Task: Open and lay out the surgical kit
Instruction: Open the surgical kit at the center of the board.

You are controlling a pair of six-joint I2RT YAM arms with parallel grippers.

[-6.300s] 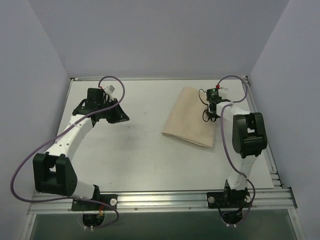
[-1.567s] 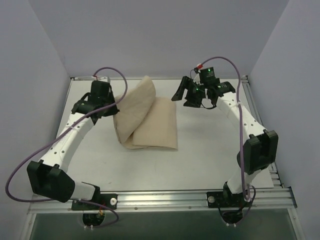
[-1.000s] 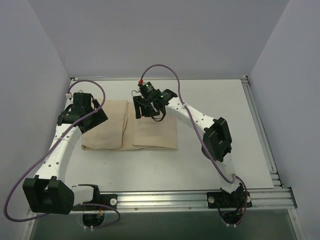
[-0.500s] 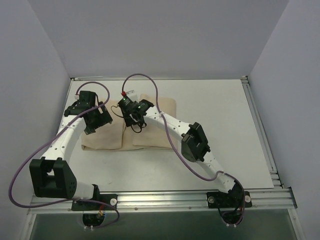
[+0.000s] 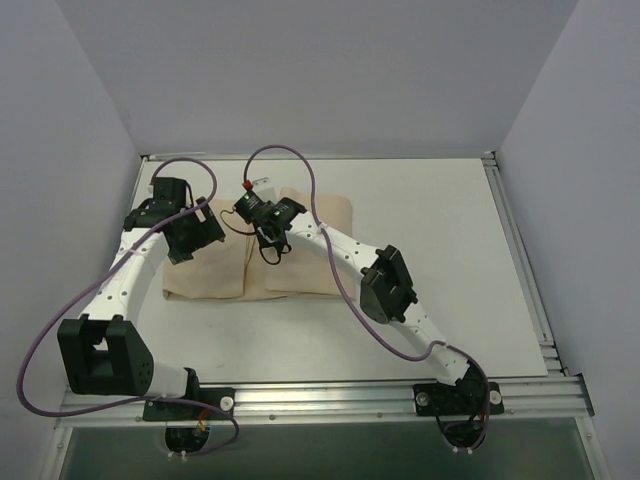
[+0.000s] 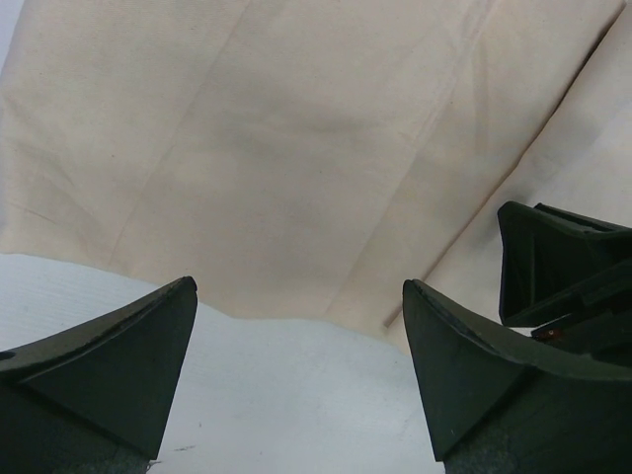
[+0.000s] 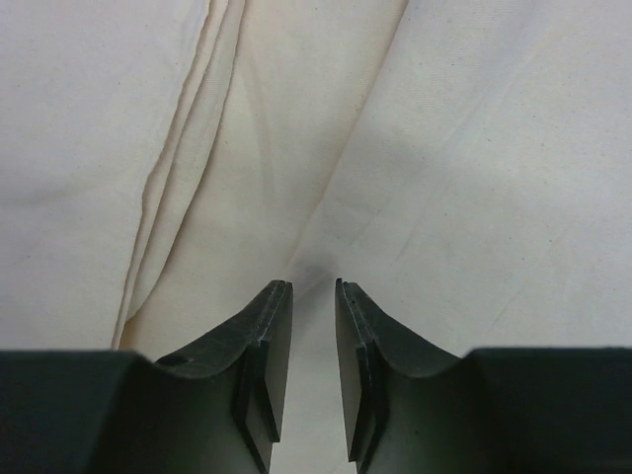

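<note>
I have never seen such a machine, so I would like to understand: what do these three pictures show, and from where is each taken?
The machine is two white robot arms, a left arm and a right arm, bolted at the near edge of a white table. One picture looks down from above; the other two come from a camera on each wrist. On the table lies a large beige cloth wrap, partly unfolded. The left pincer hangs open above it, holding nothing. The right pincer is nearly closed and seems to pinch a fold of the cloth.
</note>
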